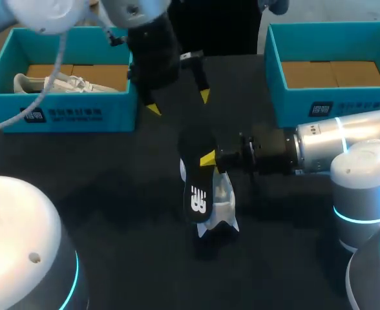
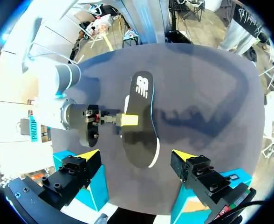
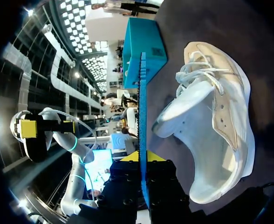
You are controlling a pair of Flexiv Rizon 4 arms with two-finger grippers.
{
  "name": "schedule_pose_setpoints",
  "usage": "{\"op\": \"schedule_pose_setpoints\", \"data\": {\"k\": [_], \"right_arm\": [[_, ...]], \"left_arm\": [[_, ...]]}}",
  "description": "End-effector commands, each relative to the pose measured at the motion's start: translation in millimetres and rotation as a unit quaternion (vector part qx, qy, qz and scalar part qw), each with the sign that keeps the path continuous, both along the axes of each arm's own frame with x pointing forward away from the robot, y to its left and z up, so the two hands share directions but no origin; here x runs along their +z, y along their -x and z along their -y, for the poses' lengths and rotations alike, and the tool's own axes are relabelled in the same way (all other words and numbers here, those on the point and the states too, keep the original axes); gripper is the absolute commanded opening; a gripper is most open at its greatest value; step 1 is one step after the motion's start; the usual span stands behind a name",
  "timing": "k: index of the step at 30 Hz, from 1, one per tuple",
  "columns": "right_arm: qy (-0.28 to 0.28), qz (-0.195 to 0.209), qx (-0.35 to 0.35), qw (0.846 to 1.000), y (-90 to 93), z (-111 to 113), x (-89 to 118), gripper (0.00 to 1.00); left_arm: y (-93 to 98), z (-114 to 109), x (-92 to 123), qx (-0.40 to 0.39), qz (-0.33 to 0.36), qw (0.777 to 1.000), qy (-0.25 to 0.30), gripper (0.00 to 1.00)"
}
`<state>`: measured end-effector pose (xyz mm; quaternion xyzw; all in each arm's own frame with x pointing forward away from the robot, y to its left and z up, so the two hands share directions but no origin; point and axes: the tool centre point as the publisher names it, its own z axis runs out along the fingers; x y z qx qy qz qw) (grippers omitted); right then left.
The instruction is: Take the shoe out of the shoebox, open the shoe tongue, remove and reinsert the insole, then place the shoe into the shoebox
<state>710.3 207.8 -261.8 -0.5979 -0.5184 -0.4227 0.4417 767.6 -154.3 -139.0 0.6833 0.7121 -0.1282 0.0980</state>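
Observation:
My right gripper [image 1: 209, 159] is shut on a black insole [image 1: 197, 194] with a white logo, held flat well above the dark table. Beneath and beside it lies the white shoe [image 1: 225, 205]. In the right wrist view the insole [image 3: 142, 112] shows edge-on as a thin blue strip between my fingers [image 3: 144, 157], with the shoe [image 3: 216, 126] standing upright below it, laces loose. My left gripper [image 1: 179, 103] hangs open above the insole, touching nothing. In the left wrist view the insole [image 2: 141, 116] lies ahead of its spread fingers [image 2: 89, 154], the right gripper [image 2: 130, 120] clamped on its edge.
A teal shoebox [image 1: 61, 106] at the back left holds another white shoe [image 1: 48, 82]. A second teal shoebox [image 1: 335, 103] at the back right shows only its cardboard bottom. My right arm [image 1: 332, 145] stretches across the table's right half.

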Motion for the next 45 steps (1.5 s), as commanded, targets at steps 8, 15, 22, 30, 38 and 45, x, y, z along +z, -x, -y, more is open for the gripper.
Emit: {"op": "schedule_pose_setpoints", "data": {"k": [8, 15, 22, 30, 38, 45], "right_arm": [[0.004, -0.001, 0.000, 1.000, 0.4, -1.2, 1.2, 0.00], [0.004, -0.001, 0.000, 1.000, 0.4, -1.2, 1.2, 0.00], [0.004, -0.001, 0.000, 1.000, 0.4, -1.2, 1.2, 0.00], [0.004, -0.001, 0.000, 1.000, 0.4, -1.2, 1.2, 0.00], [0.004, -0.001, 0.000, 1.000, 0.4, -1.2, 1.2, 0.00], [-0.012, 0.000, -0.005, 1.000, -3.4, -0.1, 11.2, 0.00]], "left_arm": [[14.8, -32.5, -11.3, -0.004, 0.021, 0.972, 0.234, 1.00], [13.5, -34.1, -10.6, -0.040, 0.040, 0.945, 0.321, 1.00], [16.6, -35.1, -10.7, -0.056, 0.057, 0.919, 0.386, 1.00], [17.2, -36.9, -13.0, -0.050, 0.050, 0.917, 0.394, 1.00], [17.2, -36.9, -13.0, -0.050, 0.050, 0.917, 0.394, 1.00], [8.9, -47.6, -34.3, -0.028, 0.038, 0.899, 0.435, 1.00]]}}
